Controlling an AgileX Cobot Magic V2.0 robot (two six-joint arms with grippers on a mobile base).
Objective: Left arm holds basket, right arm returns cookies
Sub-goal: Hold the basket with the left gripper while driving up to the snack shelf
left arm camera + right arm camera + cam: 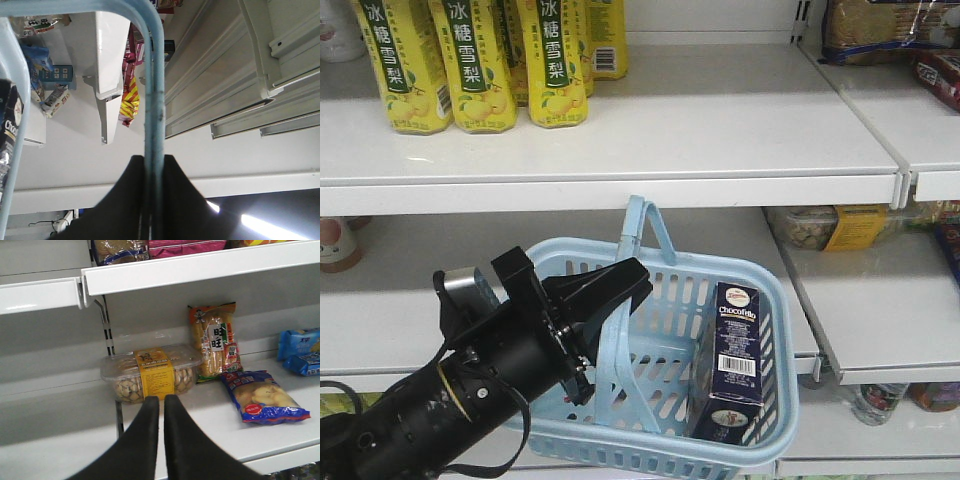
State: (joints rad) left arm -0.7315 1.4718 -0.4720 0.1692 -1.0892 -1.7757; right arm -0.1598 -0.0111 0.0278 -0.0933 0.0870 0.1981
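Observation:
The light blue basket [660, 452] hangs in front of the shelves, tilted. My left gripper [620, 290] is shut on one of its hoop handles [616, 345]; the other handle [645, 215] stands up behind. Seen from the left wrist, the handle [153, 90] runs straight between the two black fingers of the left gripper [153, 161]. The cookies [735, 350], a dark navy box, stand upright in the basket's right corner, and their edge shows in the left wrist view as the cookies [7, 135]. My right gripper [161, 402] is shut on nothing, facing a shelf, and is out of the front view.
Yellow drink bottles [470, 60] stand on the upper shelf [620, 190] above the basket. Ahead of the right gripper lie a clear tub of biscuits [150, 372], an orange snack bag [215, 342] and a blue snack bag [262, 397], under another shelf [200, 265].

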